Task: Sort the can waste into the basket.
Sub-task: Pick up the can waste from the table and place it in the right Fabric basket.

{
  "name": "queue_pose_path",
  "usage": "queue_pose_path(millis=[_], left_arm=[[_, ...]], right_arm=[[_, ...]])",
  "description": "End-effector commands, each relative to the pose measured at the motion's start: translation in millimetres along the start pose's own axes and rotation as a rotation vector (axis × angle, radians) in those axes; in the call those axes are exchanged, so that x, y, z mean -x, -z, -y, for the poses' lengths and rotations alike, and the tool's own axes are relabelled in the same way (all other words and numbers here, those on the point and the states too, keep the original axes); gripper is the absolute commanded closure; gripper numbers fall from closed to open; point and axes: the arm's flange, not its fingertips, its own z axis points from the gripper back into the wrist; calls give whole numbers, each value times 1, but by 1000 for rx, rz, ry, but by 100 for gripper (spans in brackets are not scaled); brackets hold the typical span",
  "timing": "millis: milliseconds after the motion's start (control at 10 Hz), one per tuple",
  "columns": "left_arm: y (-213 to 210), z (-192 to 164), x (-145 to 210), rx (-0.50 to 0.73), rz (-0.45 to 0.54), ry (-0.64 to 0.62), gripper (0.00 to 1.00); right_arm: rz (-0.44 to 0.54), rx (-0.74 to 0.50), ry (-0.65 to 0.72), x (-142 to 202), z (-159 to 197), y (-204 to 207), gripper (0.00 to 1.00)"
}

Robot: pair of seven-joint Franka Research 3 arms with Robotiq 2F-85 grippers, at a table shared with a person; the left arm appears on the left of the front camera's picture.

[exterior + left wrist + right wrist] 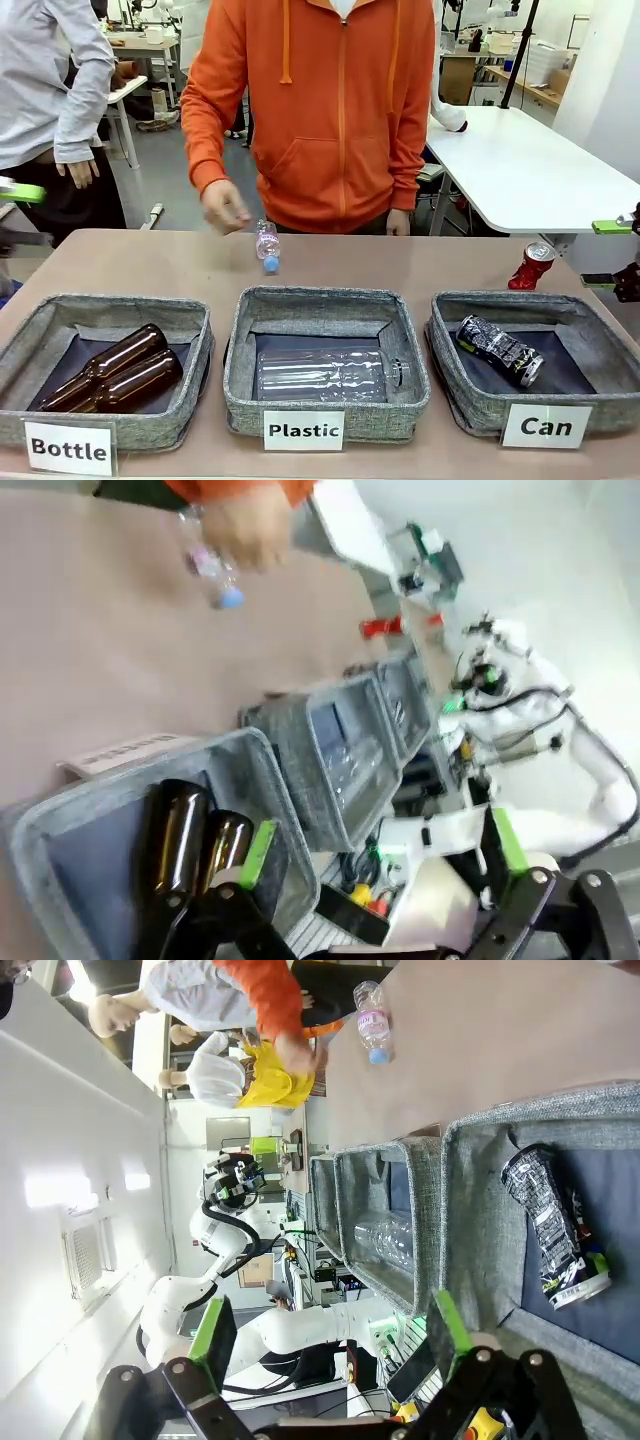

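Front view, counter (400, 262): we see 3 grey baskets in a row along its near edge.
Can basket (470, 400): rightmost of the 3, on our right arm's side.
Right jaws: released and empty, at the counter's right edge, level with that basket's far rim.
Left jaws: released and empty, at the far left edge.
Dark can (499, 350): already inside the Can basket, lying diagonally.
Red can (532, 266): on the counter just behind the basket's far rim, roughly upright, leaning slightly.
Key relation: we judge the red can sits just inward of the right jaws and well apart from the left jaws, so the right arm is nearer.
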Motion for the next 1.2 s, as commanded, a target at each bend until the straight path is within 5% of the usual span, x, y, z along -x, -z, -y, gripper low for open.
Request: queue_pose_path(millis=[0,100,200,300,500,600,700,900,1100], left_arm=[[64,2,-32,-65,-195,41,0],[95,1,-47,-83,-217,49,0],[118,-6,-64,-131,-148,-21,0],[91,12,-21,-50,-179,46,0],[91,12,-21,-50,-179,46,0],[91,12,-21,-50,-179,46,0],[91,12,-21,-50,-179,46,0],[91,12,-21,-50,-179,46,0],[91,12,-21,-50,-179,46,0]], right_arm=[[122,52,-98,10,-13,-27,0],[279,93,-255,9,-18,-52,0],[610,182,-570,6,-18,-78,0],[769,264,-782,14,-20,-87,0],[950,553,-946,20,-17,-85,0],[862,563,-786,20,-18,-77,0],[528,189,-601,19,-30,-117,0],[624,294,-693,22,-25,-109,0],[272,308,-846,-19,0,-94,0]])
